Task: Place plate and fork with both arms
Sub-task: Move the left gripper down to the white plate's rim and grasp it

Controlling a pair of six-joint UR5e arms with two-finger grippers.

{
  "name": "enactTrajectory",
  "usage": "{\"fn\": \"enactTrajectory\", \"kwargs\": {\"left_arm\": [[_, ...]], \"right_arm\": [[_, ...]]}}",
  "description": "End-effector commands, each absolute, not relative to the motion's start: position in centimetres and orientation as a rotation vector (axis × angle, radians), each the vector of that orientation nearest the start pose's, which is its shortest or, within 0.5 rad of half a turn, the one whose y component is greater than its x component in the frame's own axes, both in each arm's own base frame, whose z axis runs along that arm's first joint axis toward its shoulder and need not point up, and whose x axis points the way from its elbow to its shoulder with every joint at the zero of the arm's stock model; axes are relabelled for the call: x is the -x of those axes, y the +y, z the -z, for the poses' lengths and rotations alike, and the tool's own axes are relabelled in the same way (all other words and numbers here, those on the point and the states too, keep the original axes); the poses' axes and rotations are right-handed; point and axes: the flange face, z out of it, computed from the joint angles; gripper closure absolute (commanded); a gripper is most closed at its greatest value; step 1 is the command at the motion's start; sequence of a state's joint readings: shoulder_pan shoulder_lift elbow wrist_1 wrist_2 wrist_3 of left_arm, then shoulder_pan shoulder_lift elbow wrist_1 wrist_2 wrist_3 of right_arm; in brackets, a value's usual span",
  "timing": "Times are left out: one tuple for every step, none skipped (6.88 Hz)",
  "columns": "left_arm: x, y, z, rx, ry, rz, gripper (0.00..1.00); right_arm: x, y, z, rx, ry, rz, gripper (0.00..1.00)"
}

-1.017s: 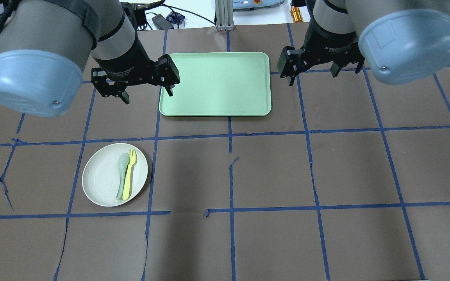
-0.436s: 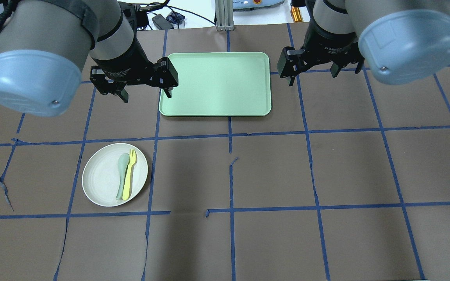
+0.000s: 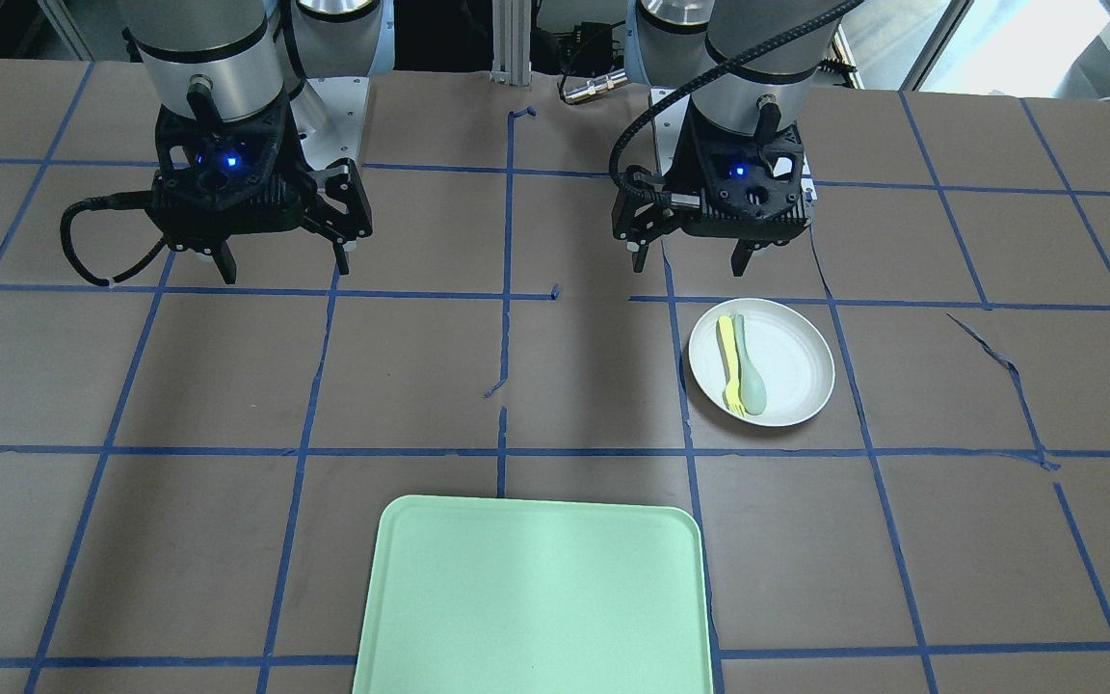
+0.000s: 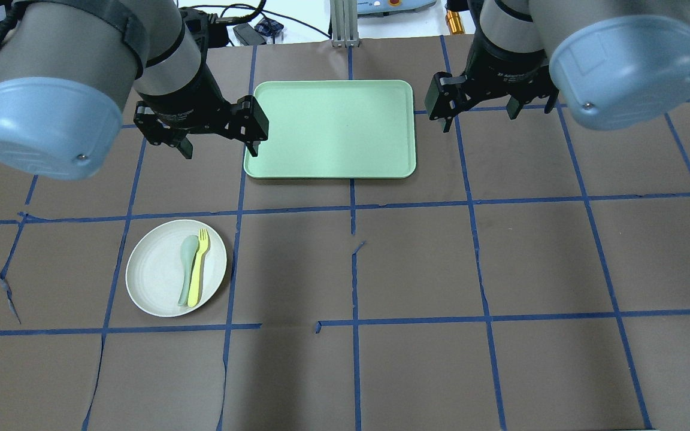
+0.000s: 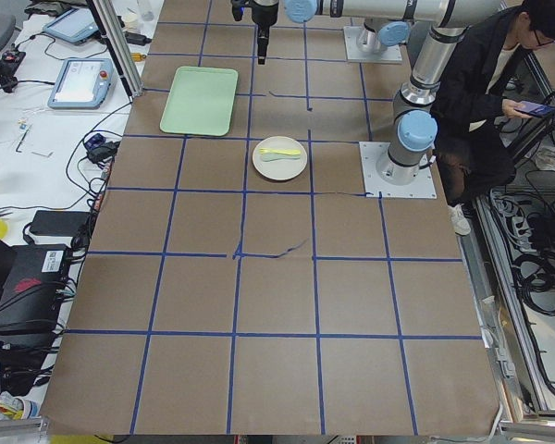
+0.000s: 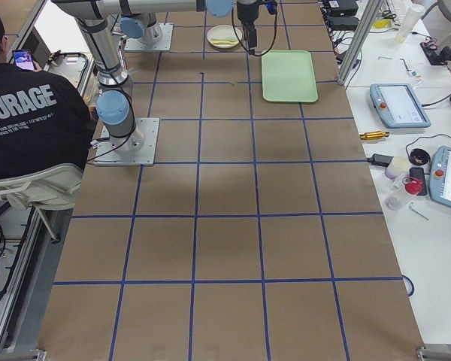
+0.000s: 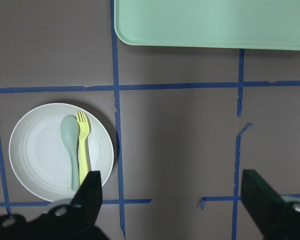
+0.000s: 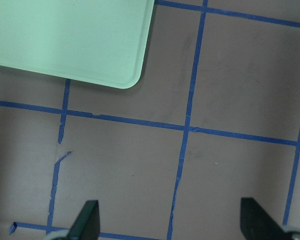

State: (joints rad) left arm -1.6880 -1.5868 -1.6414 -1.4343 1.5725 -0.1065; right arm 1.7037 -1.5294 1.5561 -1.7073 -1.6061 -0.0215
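Note:
The off-white plate [image 4: 153,269] lies on the table's left side, seen also in the front view [image 3: 791,361] and the left wrist view [image 7: 40,155]. On it lie the yellow fork [image 4: 198,266] [image 7: 82,145] [image 3: 730,361] and, touching it, a pale grey-green spoon [image 4: 186,269]. My left gripper [image 4: 220,149] [image 3: 688,265] hangs open and empty, high above the table, beside the plate, toward the table's middle. My right gripper [image 4: 480,117] [image 3: 285,268] hangs open and empty over bare table on the right side.
A mint-green tray [image 4: 330,129] [image 3: 536,598] lies empty at the table's middle, on the side far from the robot. Brown paper with blue tape lines covers the table. A seated person [image 5: 481,83] is beside the robot's base.
My left gripper has shifted slightly left and down in the overhead view. The right gripper has barely moved. Plate, fork and spoon lie as before.

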Motion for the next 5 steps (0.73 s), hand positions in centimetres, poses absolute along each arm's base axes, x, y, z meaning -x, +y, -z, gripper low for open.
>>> {"fn": "enactTrajectory", "kwargs": {"left_arm": [[8.9,-48.5,-38.4,-0.041,3.146,-0.076,0.00],[3.7,-48.3,-34.6,0.036,3.155,-0.137,0.00],[-1.7,-47.7,-30.6,0.003,3.174,-0.190,0.05],[-7.1,-45.2,-26.3,0.025,3.210,-0.261,0.10],[-9.8,-44.1,-23.3,0.110,3.192,-0.169,0.12]], "right_arm": [[-19.8,-49.7,-48.5,0.242,3.157,0.166,0.00],[-19.8,-49.7,-48.3,0.240,3.158,0.159,0.00],[-19.9,-49.9,-47.9,0.243,3.159,0.149,0.00],[-20.0,-50.1,-47.6,0.245,3.159,0.137,0.00],[-20.0,-50.1,-47.6,0.245,3.159,0.139,0.00]]}}
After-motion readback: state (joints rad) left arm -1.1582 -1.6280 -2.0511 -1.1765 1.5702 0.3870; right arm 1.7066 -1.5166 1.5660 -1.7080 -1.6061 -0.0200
